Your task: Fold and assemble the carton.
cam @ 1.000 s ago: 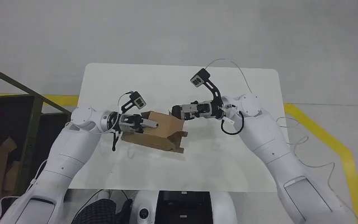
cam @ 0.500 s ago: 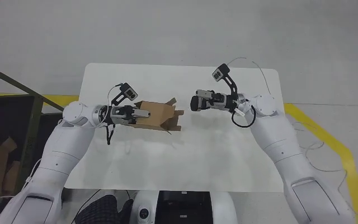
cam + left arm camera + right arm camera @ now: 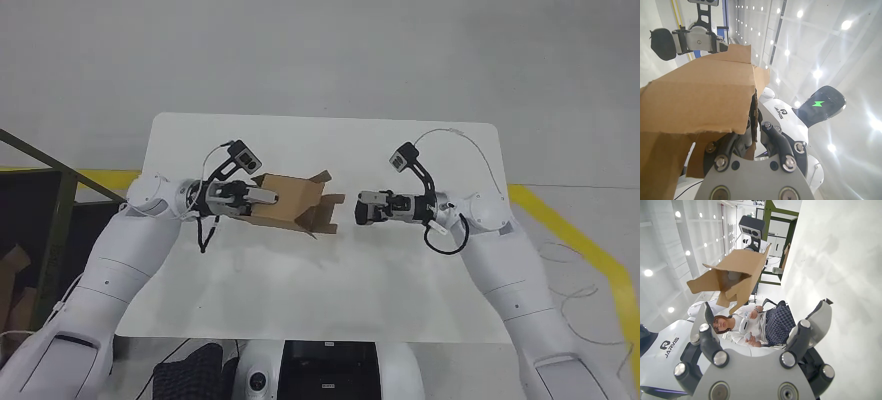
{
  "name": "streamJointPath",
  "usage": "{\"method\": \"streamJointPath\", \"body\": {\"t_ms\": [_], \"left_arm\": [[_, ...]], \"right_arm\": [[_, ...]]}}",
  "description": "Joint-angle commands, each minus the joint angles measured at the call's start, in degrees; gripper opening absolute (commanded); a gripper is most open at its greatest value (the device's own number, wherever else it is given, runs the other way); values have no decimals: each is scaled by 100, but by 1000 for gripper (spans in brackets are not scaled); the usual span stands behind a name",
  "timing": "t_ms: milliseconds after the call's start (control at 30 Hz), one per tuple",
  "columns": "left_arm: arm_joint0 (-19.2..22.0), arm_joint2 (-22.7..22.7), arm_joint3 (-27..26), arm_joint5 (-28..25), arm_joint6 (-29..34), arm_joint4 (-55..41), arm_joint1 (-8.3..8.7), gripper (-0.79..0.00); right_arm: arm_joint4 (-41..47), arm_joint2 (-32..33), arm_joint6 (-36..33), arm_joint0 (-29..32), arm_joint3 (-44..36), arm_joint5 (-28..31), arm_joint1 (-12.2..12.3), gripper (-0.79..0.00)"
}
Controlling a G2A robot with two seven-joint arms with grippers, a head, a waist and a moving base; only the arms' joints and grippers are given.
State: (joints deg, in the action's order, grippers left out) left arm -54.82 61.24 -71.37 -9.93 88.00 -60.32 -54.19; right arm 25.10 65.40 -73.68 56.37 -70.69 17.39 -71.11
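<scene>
Carton (image 3: pixel 296 200): brown, partly formed, held over the middle-left of the tabletop (image 3: pixel 400 290) with its open end and loose flaps facing the right hand. In the right wrist view the carton (image 3: pixel 738 270) appears clear of the surface, though contact at its far edge cannot be ruled out.

Left hand (image 3: pixel 262 197): pinching the carton's wall at the end away from the right hand. In the left wrist view the cardboard (image 3: pixel 696 98) runs down between its fingers.

Right hand (image 3: pixel 358 208): just beside the flaps, apart from them. Its fingers (image 3: pixel 704 311) are spread wide and hold nothing, with the hand (image 3: pixel 764 306) pointing at the open end.
</scene>
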Motion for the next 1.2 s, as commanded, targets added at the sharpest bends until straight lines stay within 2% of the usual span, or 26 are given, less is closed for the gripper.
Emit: {"method": "streamJointPath", "body": {"t_ms": [0, 133, 433, 700, 1167], "left_arm": [[115, -151, 58, 3, 0, -100, -13, -785], [296, -397, 160, -49, 0, -232, -41, -785], [449, -770, 239, -98, 0, -418, -59, -785], [449, -770, 239, -98, 0, -418, -59, -785], [449, -770, 239, -98, 0, -418, -59, -785]], "right_arm": [[-43, 47, -16, 137, -117, -31, 34, 0], [-73, -14, -1, 295, -183, -89, 52, 0], [-9, -485, 127, 123, -5, 23, -49, 0], [59, -707, 220, -18, 97, 68, -106, 0], [-108, -1030, 385, -303, -184, -78, -180, 0]]}}
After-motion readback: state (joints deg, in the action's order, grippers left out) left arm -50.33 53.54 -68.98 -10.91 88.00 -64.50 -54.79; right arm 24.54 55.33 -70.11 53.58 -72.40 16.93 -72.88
